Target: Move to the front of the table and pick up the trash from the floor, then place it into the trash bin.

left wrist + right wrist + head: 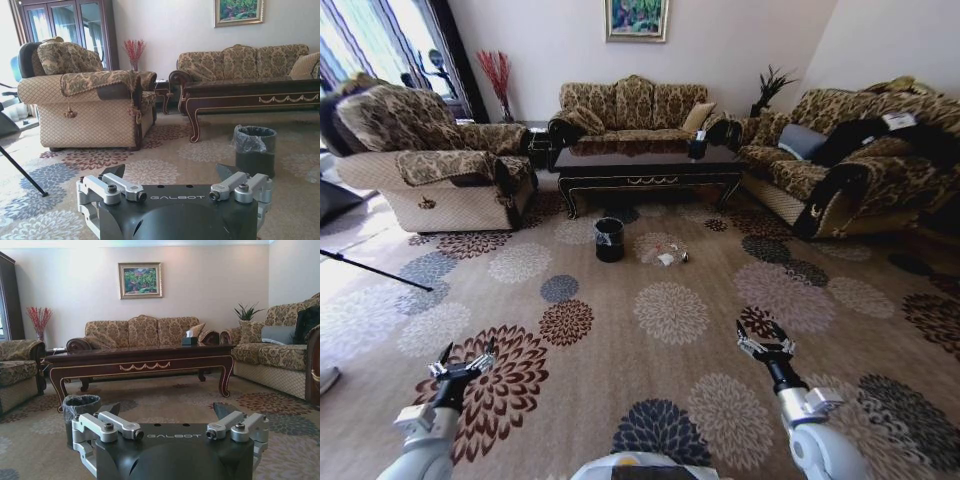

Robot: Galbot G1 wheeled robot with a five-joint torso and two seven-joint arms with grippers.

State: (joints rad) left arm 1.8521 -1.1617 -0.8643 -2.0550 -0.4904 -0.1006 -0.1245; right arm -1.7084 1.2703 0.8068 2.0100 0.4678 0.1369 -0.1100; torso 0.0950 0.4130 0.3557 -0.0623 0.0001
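One table (645, 165), dark with gold trim, stands between three patterned sofas. One trash bin (609, 239), black and lined, sits on the carpet just in front of the table. One cluster of trash (666, 254), bottle and white scraps, lies just beside the bin. Two grippers, left gripper (462, 361) and right gripper (767, 343), hover low over the carpet well short of it, both with fingers spread and holding nothing.

Trash (663, 254) well ahead of both end effectors: too small to tell pieces apart. Bin (80, 412) partly hidden behind right end effector (170, 411). Desk (260, 95) cut by edge.
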